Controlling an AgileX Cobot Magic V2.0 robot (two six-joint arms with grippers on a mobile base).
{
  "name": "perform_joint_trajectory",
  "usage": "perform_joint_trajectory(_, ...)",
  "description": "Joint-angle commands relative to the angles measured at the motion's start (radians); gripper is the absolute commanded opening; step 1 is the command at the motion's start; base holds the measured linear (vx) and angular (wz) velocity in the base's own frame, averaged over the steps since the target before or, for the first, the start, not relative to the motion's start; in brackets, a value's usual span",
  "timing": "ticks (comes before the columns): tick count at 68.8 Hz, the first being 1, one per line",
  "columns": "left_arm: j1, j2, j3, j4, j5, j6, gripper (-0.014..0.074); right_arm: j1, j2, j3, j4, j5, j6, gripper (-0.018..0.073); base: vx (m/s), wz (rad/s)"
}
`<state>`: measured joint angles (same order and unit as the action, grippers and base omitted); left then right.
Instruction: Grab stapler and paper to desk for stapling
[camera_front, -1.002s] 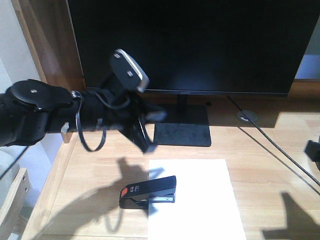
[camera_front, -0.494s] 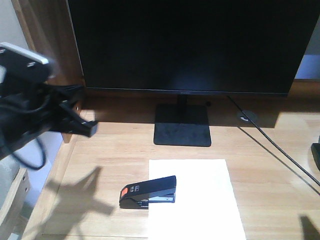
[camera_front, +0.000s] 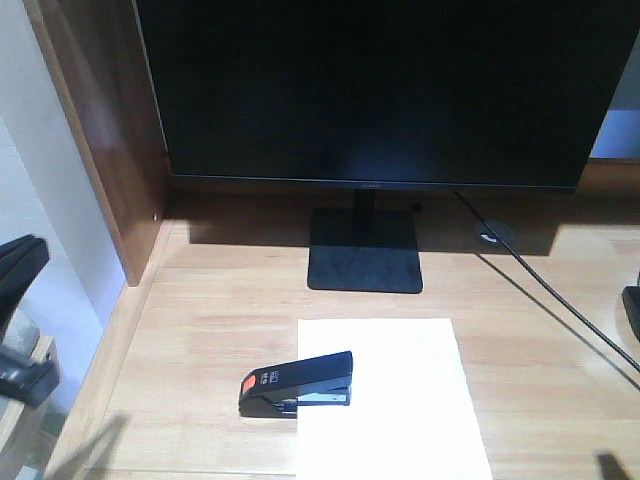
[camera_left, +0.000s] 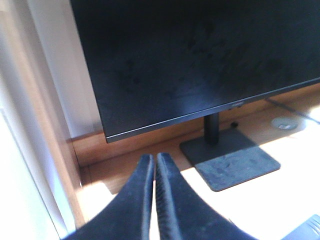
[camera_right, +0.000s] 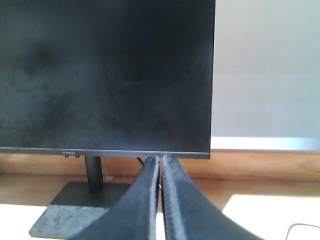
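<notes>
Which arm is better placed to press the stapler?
Left, likely: the stapler sits on the paper's left edge, nearer the left arm; the right arm is out of view to the right.

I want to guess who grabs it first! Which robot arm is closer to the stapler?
Probably the left. The left gripper sits off the desk's left edge, the stapler lying toward that side. Only the right gripper's shadow peeks in at the lower right.

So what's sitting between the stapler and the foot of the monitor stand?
Nothing sits there. In the front-facing view, only bare desk and the far edge of the paper lie between the stapler and the monitor stand base.
</notes>
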<state>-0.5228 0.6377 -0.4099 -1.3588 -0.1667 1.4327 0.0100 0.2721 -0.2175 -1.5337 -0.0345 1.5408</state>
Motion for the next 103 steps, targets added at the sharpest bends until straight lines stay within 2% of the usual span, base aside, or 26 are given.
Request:
perform_joint_trajectory(1, -0.003, -0.053, 0.012, 0.006, -0.006, -0.01, -0.0006, -0.001, 0.006, -0.028, 0.0, -0.009, -0.005, -0.0007, 0.0, 0.0)
perform_joint_trajectory(17, -0.003, -0.085, 0.066, 0.006, -0.004, -0.01, -0.0006, -0.001, 0.006, -0.028, 0.0, -0.008, -0.005, -0.0007, 0.0, 0.0)
perform_joint_trajectory(95, -0.003, -0.085, 0.066, 0.006, 0.002, -0.01, -0.0006, -0.001, 0.006, -0.028, 0.0, -0.008, -0.006, -0.0007, 0.0, 0.0)
perform_joint_trajectory(98, -0.003, -0.085, 0.066, 0.006, 0.007, -0.018, -0.0006, -0.001, 0.006, -0.028, 0.0, -0.008, -0.006, -0.0007, 0.0, 0.0)
perform_joint_trajectory(103, -0.003, -0.088, 0.065, 0.038, 0.009, -0.089, -0.0006, -0.001, 0.006, -0.028, 0.0, -0.008, -0.006, -0.0007, 0.0, 0.0)
